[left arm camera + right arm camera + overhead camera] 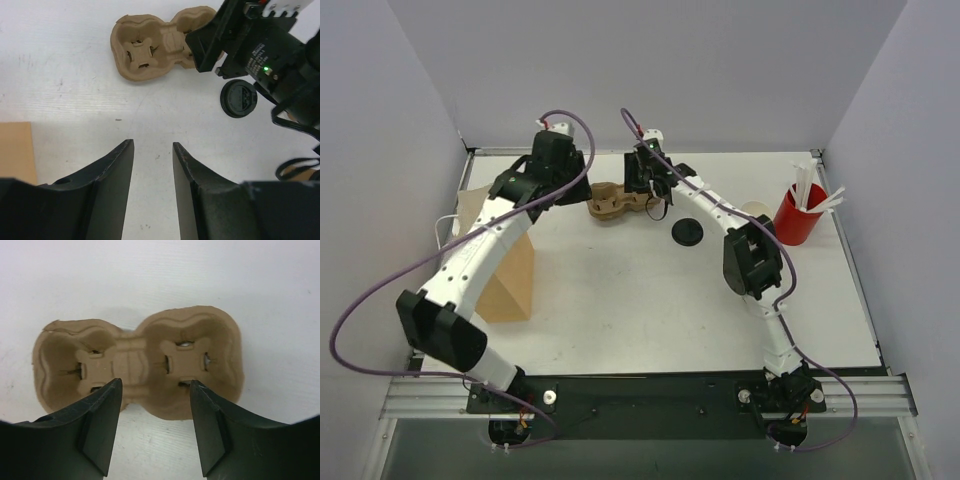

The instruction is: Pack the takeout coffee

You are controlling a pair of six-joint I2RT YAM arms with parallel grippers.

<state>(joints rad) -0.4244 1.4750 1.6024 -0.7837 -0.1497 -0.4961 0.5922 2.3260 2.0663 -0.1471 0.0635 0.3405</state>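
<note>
Takeout coffee cups show at the right, partly hidden by my right arm. An empty brown pulp cup carrier (613, 206) (150, 47) (135, 360) with two cavities lies at the back middle of the table. My right gripper (645, 185) (156, 381) hangs open over the carrier's near edge, with nothing between its fingers. My left gripper (565, 168) (152, 142) hovers open over bare table just left of the carrier, also with nothing in it. A round black lid (687, 232) (239, 98) lies flat on the table to the right of the carrier.
A brown paper bag (505, 270) (15, 150) stands at the left under my left arm. A red cup with white straws (798, 215) stands at the right, with pale cream cups (755, 209) beside it, partly hidden by my right arm.
</note>
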